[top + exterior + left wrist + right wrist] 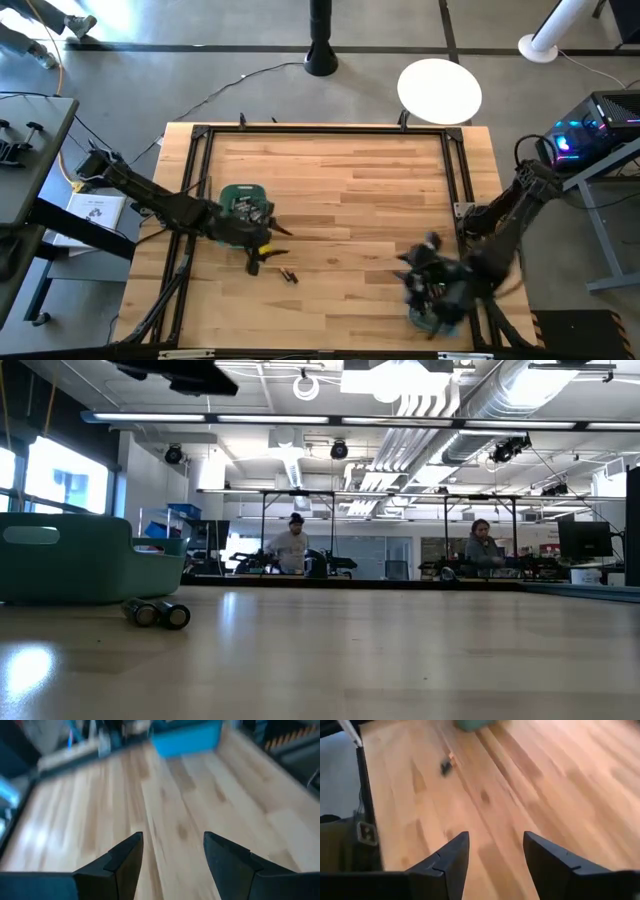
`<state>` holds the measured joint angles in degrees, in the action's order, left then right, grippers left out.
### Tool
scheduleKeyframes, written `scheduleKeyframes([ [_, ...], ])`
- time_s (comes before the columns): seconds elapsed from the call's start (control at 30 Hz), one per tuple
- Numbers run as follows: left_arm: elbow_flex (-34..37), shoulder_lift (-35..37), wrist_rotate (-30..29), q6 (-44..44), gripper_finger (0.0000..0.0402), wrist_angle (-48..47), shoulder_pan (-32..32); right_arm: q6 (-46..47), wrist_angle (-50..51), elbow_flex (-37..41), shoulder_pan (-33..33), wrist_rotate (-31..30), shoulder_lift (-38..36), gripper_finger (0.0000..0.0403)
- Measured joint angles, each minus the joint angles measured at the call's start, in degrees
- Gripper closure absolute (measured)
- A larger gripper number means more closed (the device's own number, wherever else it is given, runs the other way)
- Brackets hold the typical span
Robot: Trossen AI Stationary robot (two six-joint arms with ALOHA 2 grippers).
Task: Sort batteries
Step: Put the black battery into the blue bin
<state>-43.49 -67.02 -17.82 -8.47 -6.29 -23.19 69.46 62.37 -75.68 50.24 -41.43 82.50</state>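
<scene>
Two small dark batteries (288,275) lie on their sides on the wooden table, near my left gripper (262,252); they also show in the low view (155,613) and the right wrist view (447,765). My left gripper (172,837) is open and empty, beside the left teal bin (245,203). My right gripper (415,270) is open and empty (495,836), above the table by the right teal bin (428,320). Batteries show inside the left bin; what lies inside the right bin is mostly hidden.
A black frame (320,130) runs around the table top. The left teal bin stands tall at the left of the low view (70,560). Bare wood lies between the two arms. People sit at desks in the room beyond (292,545).
</scene>
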Motion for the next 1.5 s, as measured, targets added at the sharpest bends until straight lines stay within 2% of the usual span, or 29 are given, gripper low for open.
scheduleKeyframes([
  [0.1, -4.9, -3.0, -3.6, 6.7, 0.0202, -10.0, -2.5, -18.0, -15.5, 4.1, -7.1, 1.5, 0.7, 0.0222],
  [0.27, -13.0, -5.7, -11.1, 23.0, 0.0202, -25.8, -7.2, -44.6, -47.2, 12.1, -19.2, 12.9, 4.4, 0.0222],
  [0.37, -16.7, -5.8, -20.3, 36.9, 0.0202, -36.3, -10.2, -51.8, -62.9, 14.6, -25.0, 18.7, 9.2, 0.0222],
  [0.47, -17.7, -5.7, -28.3, 47.9, 0.0202, -43.7, -13.9, -55.6, -74.0, 14.8, -28.8, 24.3, 16.1, 0.0222],
  [0.57, -17.6, -5.7, -31.1, 56.3, 0.0202, -46.1, -16.9, -57.8, -76.5, 11.8, -30.0, 26.1, 23.8, 0.0222],
  [0.67, -17.4, -6.5, -31.9, 62.5, 0.0202, -46.4, -19.3, -57.6, -76.8, 7.9, -29.9, 24.8, 30.8, 0.0222],
  [1.0, -17.4, -13.7, -32.4, 73.0, 0.0202, -45.6, -24.2, -52.1, -76.7, -4.4, -27.1, 20.7, 47.2, 0.0222],
  [1.3, -17.4, -20.3, -31.8, 71.1, 0.0202, -37.0, -26.2, -48.3, -72.6, -9.6, -25.0, 9.3, 51.8, 0.0222],
  [1.43, -17.4, -22.6, -31.6, 68.3, 0.0202, -32.0, -26.7, -44.6, -69.0, -9.8, -25.1, 8.7, 51.8, 0.0226],
  [1.5, -17.4, -23.5, -30.5, 67.8, 0.0202, -30.2, -27.1, -43.7, -67.8, -9.8, -25.3, 9.5, 51.8, 0.0243],
])
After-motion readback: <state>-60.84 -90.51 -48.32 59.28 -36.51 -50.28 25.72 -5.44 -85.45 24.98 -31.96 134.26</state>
